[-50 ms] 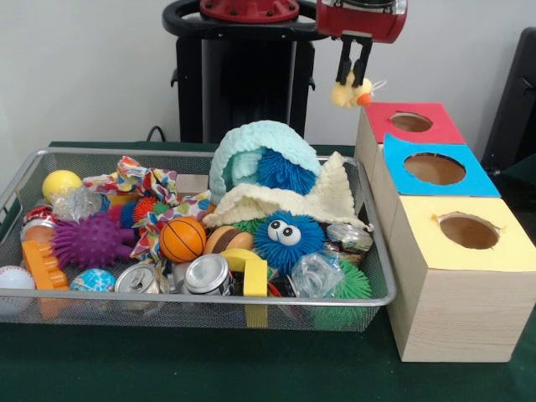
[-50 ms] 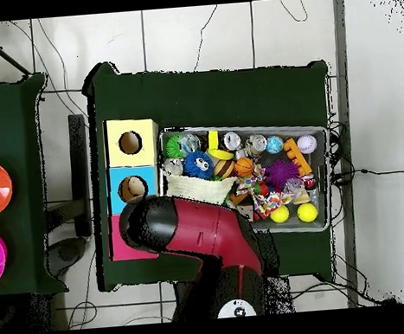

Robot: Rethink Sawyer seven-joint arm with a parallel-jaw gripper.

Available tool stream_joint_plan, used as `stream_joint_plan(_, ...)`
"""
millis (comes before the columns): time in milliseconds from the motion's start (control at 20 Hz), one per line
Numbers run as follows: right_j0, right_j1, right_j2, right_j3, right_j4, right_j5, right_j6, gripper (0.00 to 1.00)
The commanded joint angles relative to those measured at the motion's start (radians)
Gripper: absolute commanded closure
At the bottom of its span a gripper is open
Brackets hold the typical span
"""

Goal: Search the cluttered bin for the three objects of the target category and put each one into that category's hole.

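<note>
My gripper [image 1: 353, 82] hangs high at the back, shut on a small yellow fluffy chick toy [image 1: 349, 92] with an orange beak. The toy hovers just left of the red-topped box [image 1: 440, 111] and above the level of its hole [image 1: 410, 122]. Beside it stand a blue-topped box [image 1: 469, 180] and a yellow-topped box [image 1: 435, 251], each with a round hole. In the overhead view the red arm [image 2: 193, 231] covers the gripper, the toy and most of the red box [image 2: 121, 247]. The wire bin [image 1: 209, 299] holds the clutter.
The bin holds a blue fuzzy ball with eyes [image 1: 287, 239], a small basketball [image 1: 182, 239], a purple spiky ball [image 1: 90, 241], a yellow ball [image 1: 62, 183], cans [image 1: 207, 274], a teal knitted piece [image 1: 251, 151] and a cream cloth [image 1: 327, 199]. The three boxes stand right of the bin.
</note>
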Motion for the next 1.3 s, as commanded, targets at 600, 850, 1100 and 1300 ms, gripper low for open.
stream_joint_plan(600,0.041,0.019,0.014,0.037,0.073,0.036,0.317,1.00)
stream_joint_plan(850,0.068,0.024,0.004,0.039,0.083,0.022,0.360,1.00)
stream_joint_plan(1100,0.077,0.031,0.004,0.036,0.086,0.004,0.381,1.00)
stream_joint_plan(1300,0.084,0.033,0.005,0.040,0.087,-0.005,0.405,1.00)
